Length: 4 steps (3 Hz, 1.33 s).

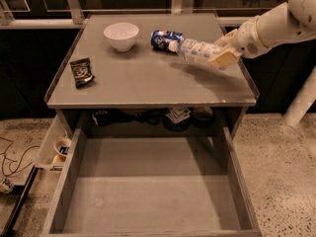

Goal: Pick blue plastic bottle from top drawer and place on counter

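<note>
While the gripper (218,55) hovers over the bench (148,85), its fingers (225,59) clamp the blue plastic bottle (196,49), which juts beyond them, cap close by the can (164,36). Best lower till flat, then release without nudging the can.

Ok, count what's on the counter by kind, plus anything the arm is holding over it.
bowl: 1
can: 1
packet: 1
bottle: 1, held in the gripper over the right side of the counter
Total: 4
</note>
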{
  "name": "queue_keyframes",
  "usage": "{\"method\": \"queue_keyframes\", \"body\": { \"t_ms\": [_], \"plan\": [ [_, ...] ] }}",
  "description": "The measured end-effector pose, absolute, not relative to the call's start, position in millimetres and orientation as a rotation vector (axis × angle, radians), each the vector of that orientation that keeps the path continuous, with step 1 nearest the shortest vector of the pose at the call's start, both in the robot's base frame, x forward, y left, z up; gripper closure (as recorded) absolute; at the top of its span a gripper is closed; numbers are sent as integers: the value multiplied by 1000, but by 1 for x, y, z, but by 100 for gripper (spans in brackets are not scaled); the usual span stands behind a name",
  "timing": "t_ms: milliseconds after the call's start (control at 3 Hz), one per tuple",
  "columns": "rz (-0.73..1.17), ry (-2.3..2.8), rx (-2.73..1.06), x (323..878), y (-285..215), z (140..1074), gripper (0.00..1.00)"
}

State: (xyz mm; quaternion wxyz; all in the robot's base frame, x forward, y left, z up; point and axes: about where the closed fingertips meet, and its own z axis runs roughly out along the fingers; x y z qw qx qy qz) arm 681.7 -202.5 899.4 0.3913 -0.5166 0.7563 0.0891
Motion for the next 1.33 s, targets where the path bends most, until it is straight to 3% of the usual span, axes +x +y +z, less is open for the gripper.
{"method": "queue_keyframes", "body": {
  "t_ms": [1000, 1333],
  "plan": [
    [275, 1955, -1317, 683, -199, 872, 100],
    [275, 1955, -1317, 683, -199, 872, 81]
  ]
}}
